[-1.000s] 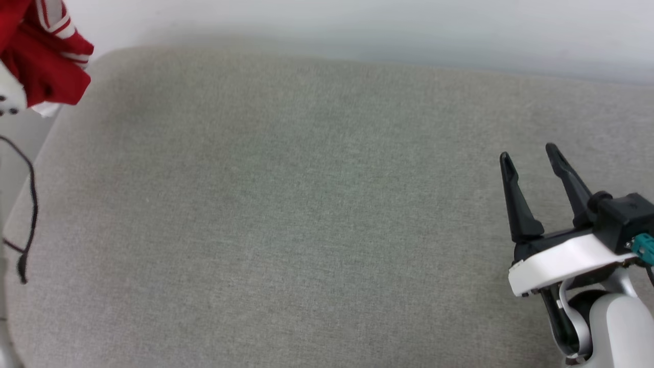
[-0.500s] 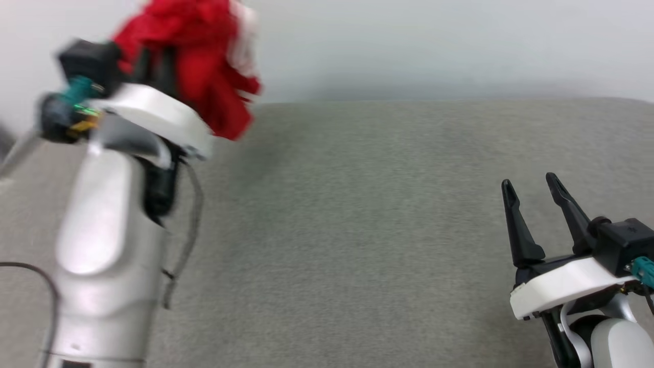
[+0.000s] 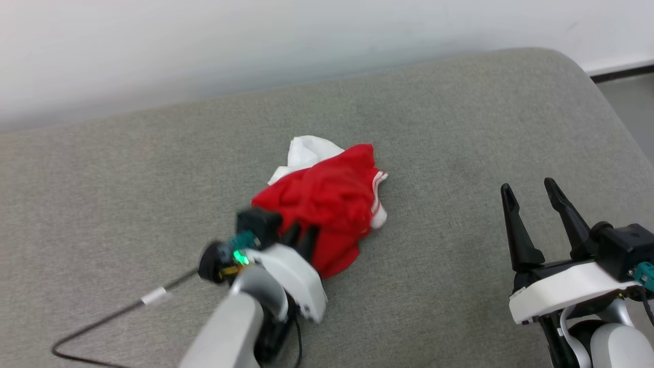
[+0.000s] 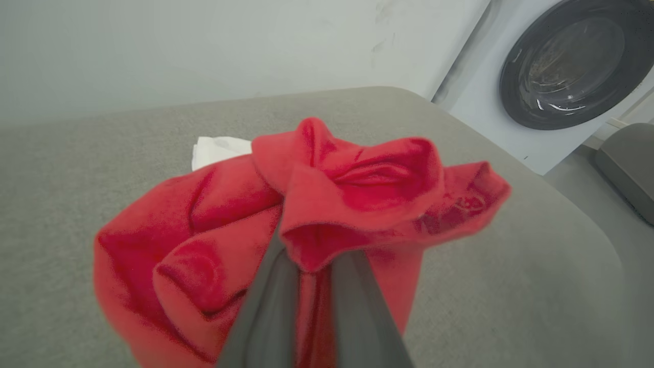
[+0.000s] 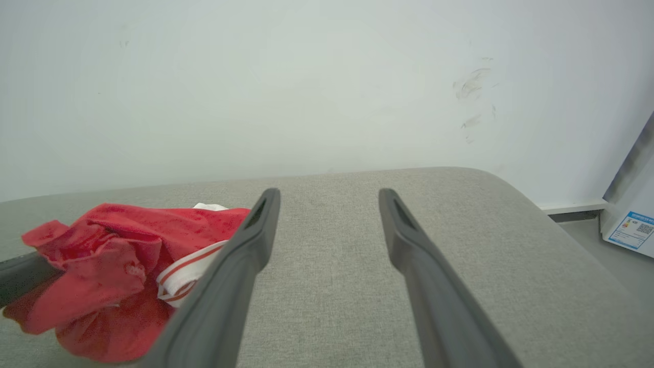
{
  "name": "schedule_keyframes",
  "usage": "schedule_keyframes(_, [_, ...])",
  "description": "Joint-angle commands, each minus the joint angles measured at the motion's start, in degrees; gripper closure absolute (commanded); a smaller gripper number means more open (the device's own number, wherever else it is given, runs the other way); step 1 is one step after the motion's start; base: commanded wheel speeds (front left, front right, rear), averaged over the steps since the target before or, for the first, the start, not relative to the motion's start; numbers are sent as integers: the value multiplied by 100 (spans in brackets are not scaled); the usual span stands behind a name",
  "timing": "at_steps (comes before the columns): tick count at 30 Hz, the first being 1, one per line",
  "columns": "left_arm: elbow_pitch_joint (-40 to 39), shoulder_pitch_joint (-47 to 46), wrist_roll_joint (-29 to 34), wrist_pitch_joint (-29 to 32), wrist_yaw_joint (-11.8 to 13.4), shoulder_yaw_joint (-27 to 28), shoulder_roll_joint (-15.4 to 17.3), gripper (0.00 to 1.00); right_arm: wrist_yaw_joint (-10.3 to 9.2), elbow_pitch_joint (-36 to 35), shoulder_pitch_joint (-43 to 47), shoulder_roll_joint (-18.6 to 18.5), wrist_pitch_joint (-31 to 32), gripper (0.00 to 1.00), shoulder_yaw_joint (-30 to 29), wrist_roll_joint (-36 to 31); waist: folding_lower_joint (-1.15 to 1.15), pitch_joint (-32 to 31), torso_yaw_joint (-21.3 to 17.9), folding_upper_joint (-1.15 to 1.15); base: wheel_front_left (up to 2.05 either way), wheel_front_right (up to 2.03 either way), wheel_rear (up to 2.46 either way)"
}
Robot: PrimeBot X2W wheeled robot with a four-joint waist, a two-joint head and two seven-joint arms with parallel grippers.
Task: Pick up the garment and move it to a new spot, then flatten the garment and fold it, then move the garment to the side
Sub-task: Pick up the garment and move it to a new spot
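Nearest: left forearm enters from the bottom edge, with a dark cable (image 3: 102, 322) trailing off it across the grey fabric worktop (image 3: 153, 179). Left tool (image 3: 301, 236) is almost closed, fingers pinching a red fold at the near edge of the garment (image 3: 332, 204); the left wrist view shows cloth bunched between and over both fingers, somewhat blurred. Right tool (image 3: 528, 185) hovers well above the worktop at the right, fingers spread wide, nothing between them, pointing away from the robot. Garment sits near the middle of the worktop as a crumpled red heap, and most of it appears to rest on the surface; whether the pinched fold is lifted clear cannot be told. Heap's long axis runs roughly near-to-far, leaning slightly right. A white sleeve (image 3: 306, 151) pokes out at the far side; striped trim (image 3: 378, 194) shows on the right flank. No letters or number visible in this bunch. Key relation: garment lies directly ahead of the left tool, touching it, and to the left of and slightly beyond the right tool, well apart from it. Left arm is the nearer one. Judgement: placing at the new spot looks nearly done; flattening likely needs the right tool to cross leftward to the trimmed side. Risk: cloth snagging on the left fingers at release. Beyond: rounded far edge of the worktop, pale wall (image 3: 204, 51), and a washer (image 4: 572, 61) past the right corner.
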Motion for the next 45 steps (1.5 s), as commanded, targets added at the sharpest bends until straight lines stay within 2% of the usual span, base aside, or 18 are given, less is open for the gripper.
schedule_keyframes(1, [0,188,15,22,15,-99,-8,100,-2,19,9,16,-42,0,10,44,1,153,-112,0,0,0,0])
schedule_keyframes(2, [19,344,-37,35,40,-133,-12,100,-2,35,-12,16,-63,0,19,61,1,179,-117,0,0,0,0])
schedule_keyframes(4, [80,576,-18,98,74,-243,-15,55,-2,76,-46,16,-75,0,40,68,1,194,-105,0,0,0,0])
schedule_keyframes(5, [58,621,-26,64,84,-277,-24,2,-2,89,-69,16,-88,0,38,77,1,213,-83,0,0,0,0])
schedule_keyframes(6, [3,618,26,-28,113,-283,-25,0,-2,99,-99,16,-106,0,33,66,1,223,-50,0,0,0,0])
schedule_keyframes(12, [-497,471,278,-828,275,-275,-31,0,-2,169,-119,14,-122,0,38,31,1,6,230,0,0,0,0])
schedule_keyframes(16, [-793,382,367,-1029,469,-140,29,0,-2,187,-24,15,-62,0,-28,-21,1,-187,439,0,0,0,0])
schedule_keyframes(22, [-1001,481,297,-990,789,268,286,0,-2,107,173,14,-5,0,-205,-52,1,-388,715,0,0,0,0])
schedule_keyframes(29, [-1149,1159,136,-904,1170,895,829,0,-2,-11,457,15,111,0,-317,-101,1,-597,882,0,0,0,0])
schedule_keyframes(33, [-1377,1663,147,-787,1326,1006,1029,0,-2,-23,651,15,193,0,-288,-107,1,-741,955,0,0,0,0])
schedule_keyframes(37, [-1631,2011,134,-692,1402,947,1038,0,-2,-48,789,14,246,0,-210,-113,1,-815,980,0,0,0,0])
schedule_keyframes(45, [-1869,2137,160,-636,1448,851,1037,0,-2,-91,773,15,306,0,-159,-72,1,-814,958,0,0,0,0])
